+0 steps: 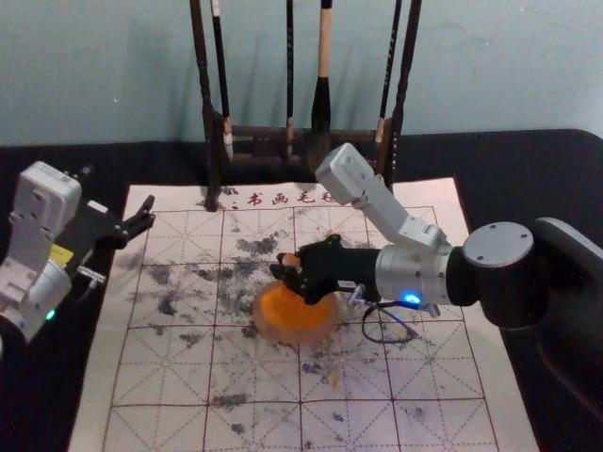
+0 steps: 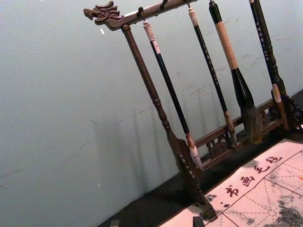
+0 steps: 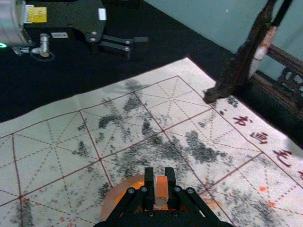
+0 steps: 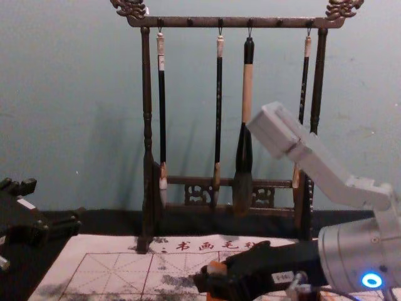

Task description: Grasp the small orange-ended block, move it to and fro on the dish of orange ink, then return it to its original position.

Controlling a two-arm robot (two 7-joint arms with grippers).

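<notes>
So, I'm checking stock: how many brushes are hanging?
4: a slim brush by the left post, a second brush left of centre, a thick brush right of centre, a fourth brush by the right post.

Brushes (image 4: pixel 247 94) hang from a carved rack (image 4: pixel 238 22) by a gridded mat (image 1: pixel 424 381)

The head camera looks forward and down over the mat (image 1: pixel 160 377); the chest camera, lower, faces the brush rack (image 4: pixel 232 22). The left wrist camera views the rack closer, the right wrist camera the mat's far-left corner; all four share the rack's left foot (image 4: pixel 144 243).
</notes>
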